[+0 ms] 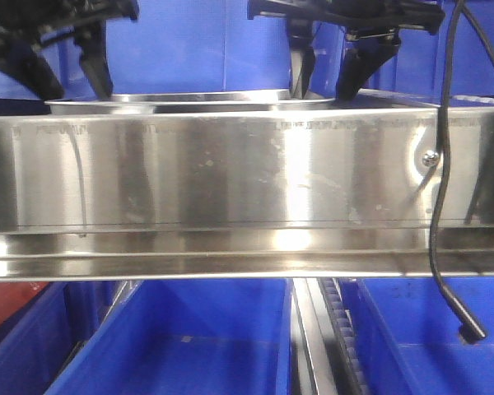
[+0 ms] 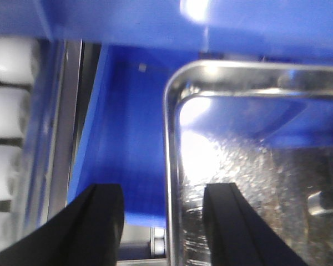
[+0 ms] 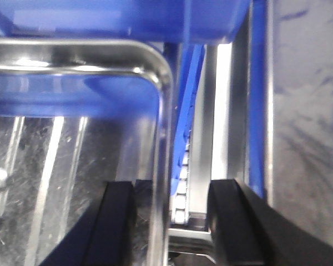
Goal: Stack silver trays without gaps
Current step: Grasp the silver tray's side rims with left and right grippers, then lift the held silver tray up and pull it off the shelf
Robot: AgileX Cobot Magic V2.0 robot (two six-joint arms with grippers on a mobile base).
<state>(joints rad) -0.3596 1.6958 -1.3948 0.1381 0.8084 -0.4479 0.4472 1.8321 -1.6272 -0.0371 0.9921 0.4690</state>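
Silver tray (image 1: 189,100): you'll find it above a blue bin (image 2: 122,122), behind the steel rail (image 1: 230,173).
Left gripper (image 2: 164,194): fingers spread, straddling its left rim.
Right gripper (image 3: 172,191): fingers spread, straddling its right rim.

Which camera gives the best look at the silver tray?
Left wrist view: it looks down into the tray, showing a rounded corner, rim and scratched floor. The right wrist view shows another corner, with a little less floor. The front view catches only a sliver of rim above the steel rail.
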